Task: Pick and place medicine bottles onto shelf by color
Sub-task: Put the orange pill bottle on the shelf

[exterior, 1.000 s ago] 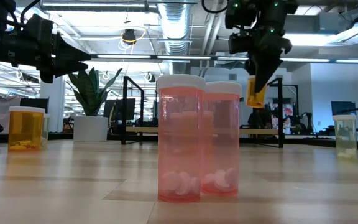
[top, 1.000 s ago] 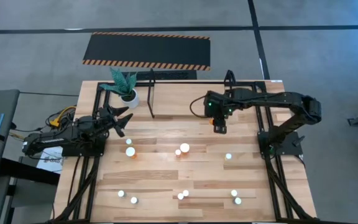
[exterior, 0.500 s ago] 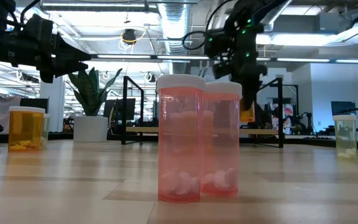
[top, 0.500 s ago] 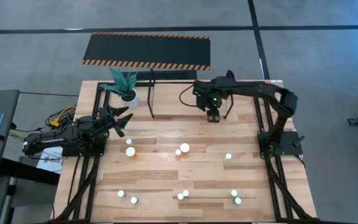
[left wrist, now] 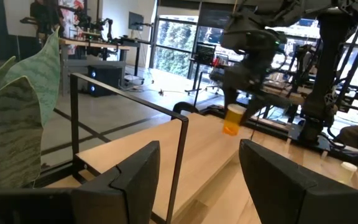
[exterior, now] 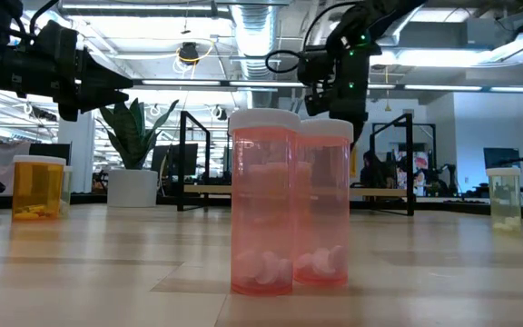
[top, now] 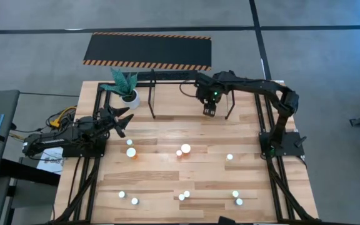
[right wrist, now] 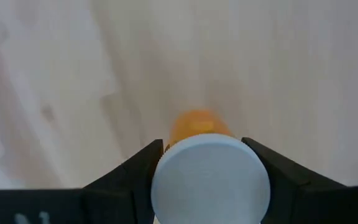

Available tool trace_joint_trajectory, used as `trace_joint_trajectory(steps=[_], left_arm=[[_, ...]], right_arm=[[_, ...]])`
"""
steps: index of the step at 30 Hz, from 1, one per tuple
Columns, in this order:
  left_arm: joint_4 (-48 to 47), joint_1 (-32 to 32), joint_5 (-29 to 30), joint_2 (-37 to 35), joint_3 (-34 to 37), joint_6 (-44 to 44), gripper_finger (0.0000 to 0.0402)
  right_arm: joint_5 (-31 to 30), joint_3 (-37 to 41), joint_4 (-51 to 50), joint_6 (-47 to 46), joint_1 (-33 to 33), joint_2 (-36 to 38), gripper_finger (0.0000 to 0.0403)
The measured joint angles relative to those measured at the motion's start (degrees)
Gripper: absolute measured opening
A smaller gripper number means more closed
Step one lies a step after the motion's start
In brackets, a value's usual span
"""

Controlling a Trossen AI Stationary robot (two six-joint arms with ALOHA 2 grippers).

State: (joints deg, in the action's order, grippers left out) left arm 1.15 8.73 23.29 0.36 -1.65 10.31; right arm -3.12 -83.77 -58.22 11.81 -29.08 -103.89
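Right gripper (top: 209,111) clamped on a small orange bottle (right wrist: 197,127) by its white cap (right wrist: 211,180), held off the table at the back, within the shelf (top: 153,94) footprint. Vs 1 s ago: it moved from mid-table back toward the shelf, bottle unchanged in the grip. Left gripper (top: 122,119) parked at the left side near the potted plant (top: 125,86), fingers spread wide, same as before. In the low view 2 pink bottles (exterior: 263,202) stand touching, white pills in the bottom; an orange bottle (exterior: 38,186) far left holds yellow pills. Other bottles unmoved.
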Motion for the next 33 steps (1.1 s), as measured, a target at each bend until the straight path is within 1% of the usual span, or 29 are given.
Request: trace_joint_trajectory(steps=[3, 9, 15, 20, 26, 33], left_arm=[[0.0, 0.0, 0.0, 0.0, 0.0, 0.0, 0.0208], [0.0, 0.0, 0.0, 0.0, 0.0, 0.0, 0.0208], [0.0, 0.0, 0.0, 0.0, 0.0, 0.0, 0.0208], [0.0, 0.0, 0.0, 0.0, 0.0, 0.0, 0.0208], [0.0, 0.0, 0.0, 0.0, 0.0, 0.0, 0.0208], [0.0, 0.0, 0.0, 0.0, 0.0, 0.0, 0.0208]], right_arm=[[0.0, 0.0, 0.8, -2.5, -2.1, 0.1, 0.0223], [0.0, 0.0, 1.0, -3.5, -5.1, 0.1, 0.0227], [0.1, 0.0, 3.1, -12.0, -7.4, 0.1, 0.0229], [0.5, 0.0, 3.0, -15.1, -7.8, -0.1, 0.0229], [0.8, 0.2, 3.8, -12.4, -6.8, -0.5, 0.0228], [1.0, 0.2, 3.7, -2.0, -6.3, -0.5, 0.0229]])
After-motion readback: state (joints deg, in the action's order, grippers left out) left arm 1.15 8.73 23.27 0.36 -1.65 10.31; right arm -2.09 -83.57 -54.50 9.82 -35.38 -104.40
